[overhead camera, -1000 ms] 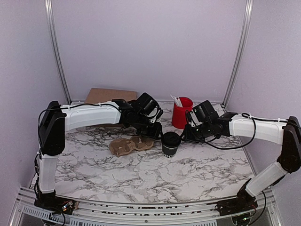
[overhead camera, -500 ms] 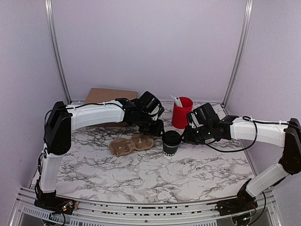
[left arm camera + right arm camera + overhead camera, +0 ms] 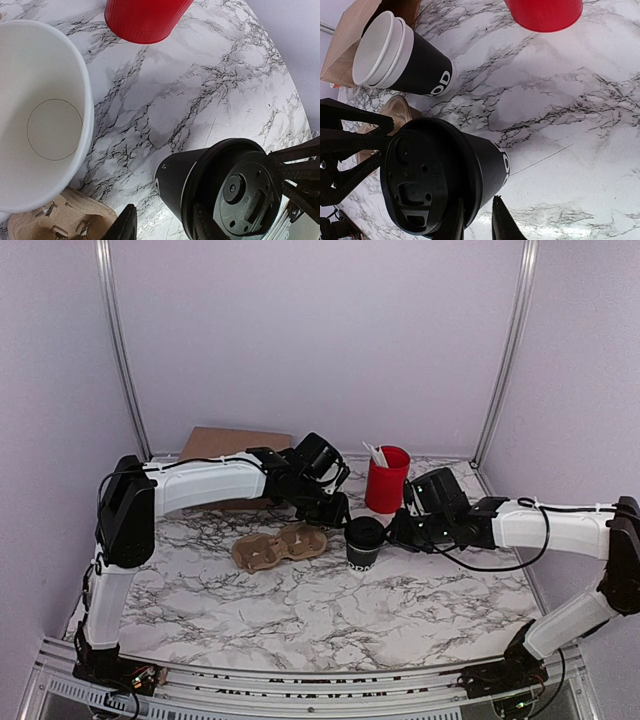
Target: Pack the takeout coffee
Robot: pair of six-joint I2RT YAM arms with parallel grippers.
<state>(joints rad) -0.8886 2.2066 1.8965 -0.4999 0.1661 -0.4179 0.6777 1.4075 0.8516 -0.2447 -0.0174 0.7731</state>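
Black paper under a black plastic lid (image 3: 420, 180): that is the takeout coffee (image 3: 363, 544). It stands upright on the marble table (image 3: 300, 610), just right of the pulp carrier (image 3: 279, 548) and in front of the red cup (image 3: 386, 480) of utensils. It is not yet in one of the carrier's wells.

My right gripper (image 3: 477, 222) reaches in from the right. Its fingers are drawn close together with the lid's rim between them, so I judge it has the cup nipped at the top edge. I take that as a grip to steady the cup while the other arm closes in, not one for a long carry.

My left gripper (image 3: 165, 227) meets it from the opposite side, fingers partly apart. The tips sit at the lid's edge, and I see nothing clamped in them. One arm on each flank stops a tall, light cup from tipping or sliding.

The stack of lidless cups (image 3: 405, 57) sits close behind the carrier, so I would lift the coffee clear before moving it left. The brown paper bag (image 3: 232, 444) lies at the back, probably kept for later.
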